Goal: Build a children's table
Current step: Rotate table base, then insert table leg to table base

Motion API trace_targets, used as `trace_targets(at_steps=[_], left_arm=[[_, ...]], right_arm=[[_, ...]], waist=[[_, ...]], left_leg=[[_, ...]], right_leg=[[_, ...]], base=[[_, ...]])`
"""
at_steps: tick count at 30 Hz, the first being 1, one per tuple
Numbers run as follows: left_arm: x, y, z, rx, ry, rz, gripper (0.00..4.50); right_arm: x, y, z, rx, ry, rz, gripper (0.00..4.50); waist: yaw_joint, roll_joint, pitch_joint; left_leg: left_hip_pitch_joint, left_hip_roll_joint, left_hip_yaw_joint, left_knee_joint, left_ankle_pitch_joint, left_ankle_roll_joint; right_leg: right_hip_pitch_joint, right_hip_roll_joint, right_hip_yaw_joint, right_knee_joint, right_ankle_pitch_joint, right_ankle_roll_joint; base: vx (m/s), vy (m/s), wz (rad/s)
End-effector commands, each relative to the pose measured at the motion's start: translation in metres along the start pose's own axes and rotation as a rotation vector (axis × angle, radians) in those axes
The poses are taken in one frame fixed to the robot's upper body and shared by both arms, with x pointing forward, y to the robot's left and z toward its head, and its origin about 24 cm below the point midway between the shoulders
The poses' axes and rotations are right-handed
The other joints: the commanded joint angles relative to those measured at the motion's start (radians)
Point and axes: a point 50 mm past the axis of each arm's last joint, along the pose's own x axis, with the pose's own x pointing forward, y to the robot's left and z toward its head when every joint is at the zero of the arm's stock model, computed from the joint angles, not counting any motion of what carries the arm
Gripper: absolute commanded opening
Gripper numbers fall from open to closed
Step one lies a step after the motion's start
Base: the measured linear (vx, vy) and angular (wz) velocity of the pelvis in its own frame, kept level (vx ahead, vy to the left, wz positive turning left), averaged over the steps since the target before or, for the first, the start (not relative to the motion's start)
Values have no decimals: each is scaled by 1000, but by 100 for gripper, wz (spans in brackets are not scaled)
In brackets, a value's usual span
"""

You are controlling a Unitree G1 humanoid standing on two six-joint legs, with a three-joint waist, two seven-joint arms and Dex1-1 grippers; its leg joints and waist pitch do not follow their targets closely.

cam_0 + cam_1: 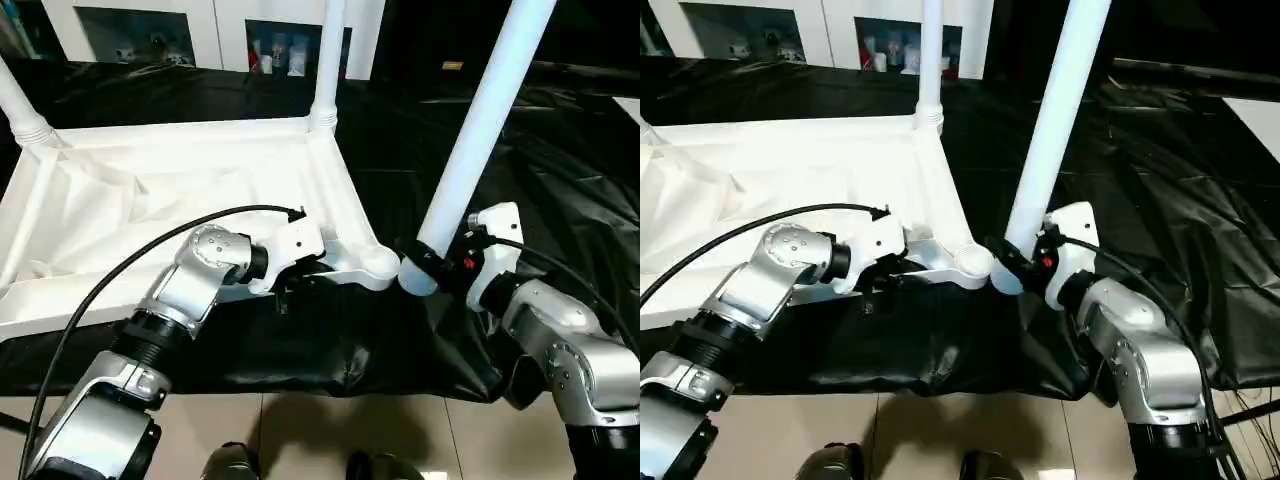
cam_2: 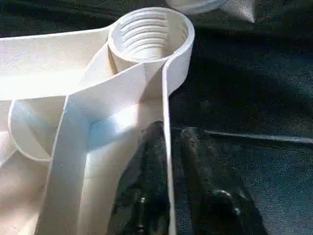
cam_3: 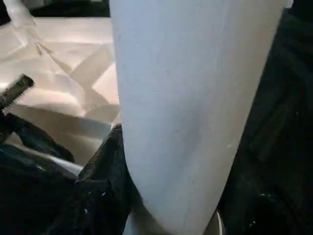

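Note:
The children's table [image 1: 150, 180] lies upside down on the black cloth, its ribbed underside facing up. Two white legs stand in its far corners, one at the far right [image 1: 328, 60] and one at the far left [image 1: 18, 105]. My left gripper [image 1: 290, 275] is shut on the table's thin front rim [image 2: 166, 98], one black finger [image 2: 151, 181] on each side, just beside the empty threaded corner socket [image 2: 146, 36]. My right gripper [image 1: 432, 262] is shut on the lower end of a third leg [image 1: 480, 130], which leans up and to the right. Its foot hangs next to that socket [image 1: 378, 262].
The black-cloth work table [image 1: 560, 150] ends just in front of my arms, with tiled floor [image 1: 330, 430] below. A white cabinet with glass doors [image 1: 200, 30] stands behind. A black cable [image 1: 120, 270] arcs over my left forearm.

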Motion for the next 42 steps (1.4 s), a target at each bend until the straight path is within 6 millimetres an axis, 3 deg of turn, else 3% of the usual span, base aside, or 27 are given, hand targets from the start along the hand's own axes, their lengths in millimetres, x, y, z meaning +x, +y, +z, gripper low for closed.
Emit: trace_targets(at_steps=[1, 3, 7, 9, 10, 11, 13, 14, 27, 33, 42], left_arm=[[4, -2, 4, 15, -5, -42, 28], [3, -3, 0, 13, 12, -54, 21], [4, -4, -3, 11, 30, -70, 1], [5, -5, -3, 6, 31, -76, 0], [5, -5, -3, 8, 33, -73, 0], [5, -4, -3, 10, 35, -71, 0], [5, -4, -2, 13, 37, -67, 0], [5, -3, -2, 15, 39, -63, 0], [3, -1, 2, 21, 37, -51, 0], [2, 1, 4, 16, 22, -34, 0], [1, 3, 5, 15, -2, 8, 0]], right_arm=[[0, -1, 10, 13, -40, 18, 188], [3, -3, 17, 37, -54, 40, 188], [12, -7, 14, 57, -13, 65, 188], [16, -7, 11, 80, 6, 88, 188], [20, -7, 6, 101, 30, 114, 188], [23, -7, 4, 104, 47, 124, 188], [25, -7, 2, 115, 59, 136, 188], [27, -7, 1, 127, 65, 143, 188], [47, -6, -10, 223, 86, 206, 188], [46, -9, -15, 235, 71, 190, 188], [34, -3, -45, 265, 27, 167, 188]], waist=[[5, -6, -104], [2, -6, -105], [3, -7, -105], [3, -12, -104], [4, -12, -103], [1, -24, -99], [4, -19, -99], [1, -25, -97], [-3, -33, -84], [-5, -28, -79], [-2, -21, -76]], left_leg=[[17, 14, -5, -61, -173, 31], [17, 13, -5, -61, -160, 35], [19, 14, -4, -61, -162, 33], [21, 14, -3, -61, -174, 32], [21, 15, -3, -62, -178, 30], [18, 14, -2, -62, -183, 31], [19, 15, -3, -63, -186, 30], [19, 15, -3, -64, -186, 28], [20, 16, -4, -68, -199, 26], [20, 17, -6, -72, -230, 16], [23, 20, -9, -78, -281, 10]], right_leg=[[63, -57, 40, -72, -228, -177], [64, -54, 39, -68, -198, -185], [63, -55, 40, -67, -174, -202], [62, -54, 39, -68, -185, -203], [62, -55, 39, -70, -195, -203], [62, -56, 39, -73, -211, -199], [61, -58, 39, -73, -231, -193], [60, -57, 39, -76, -251, -182], [52, -59, 39, -80, -291, -170], [49, -58, 39, -86, -337, -160], [45, -60, 39, -92, -355, -161]], base=[[0, 0, 0], [0, 0, 0], [0, 0, 0], [0, 0, 0], [0, 0, 0], [0, 0, 0], [0, 0, 0], [0, 0, 0], [0, 0, 0], [0, 0, 0], [0, 0, 0]])
